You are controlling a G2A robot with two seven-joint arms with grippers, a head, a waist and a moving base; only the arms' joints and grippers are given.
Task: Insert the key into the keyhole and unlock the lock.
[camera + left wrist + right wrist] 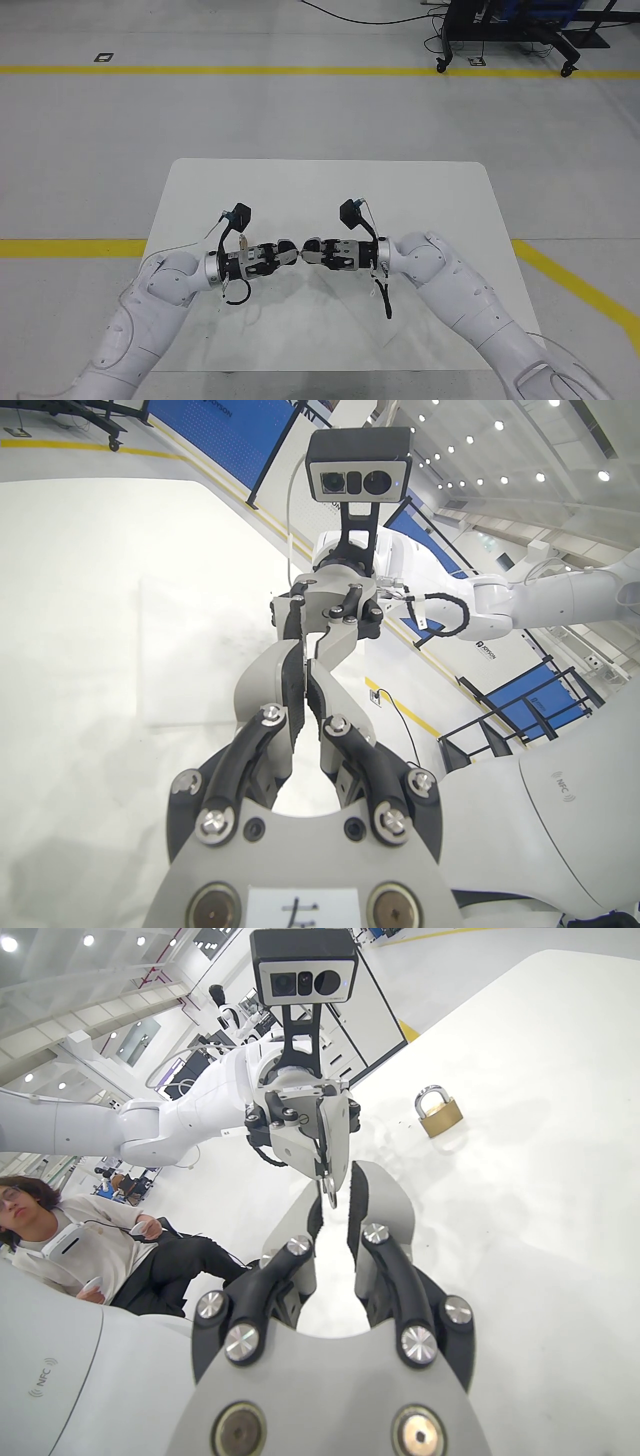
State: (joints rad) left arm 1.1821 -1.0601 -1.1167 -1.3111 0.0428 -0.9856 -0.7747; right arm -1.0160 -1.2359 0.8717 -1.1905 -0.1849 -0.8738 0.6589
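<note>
My left gripper (pixel 306 660) is shut on a small silver key (pixel 330 1190), held in the air above the middle of the white table (pixel 420 190). The key's round head with its hole sticks out of the left fingers toward my right gripper (pixel 337 1185). That gripper is open, and the key's head lies between its fingertips without being clamped. In the top view the two grippers meet tip to tip, left (pixel 288 252) and right (pixel 310 248). A brass padlock (pixel 439 1110) with a silver shackle rests on the table beyond the grippers, apart from both.
The table edge (pixel 450 1013) runs not far behind the padlock. A black wheeled frame (pixel 510 30) stands on the floor well beyond the table's far right corner.
</note>
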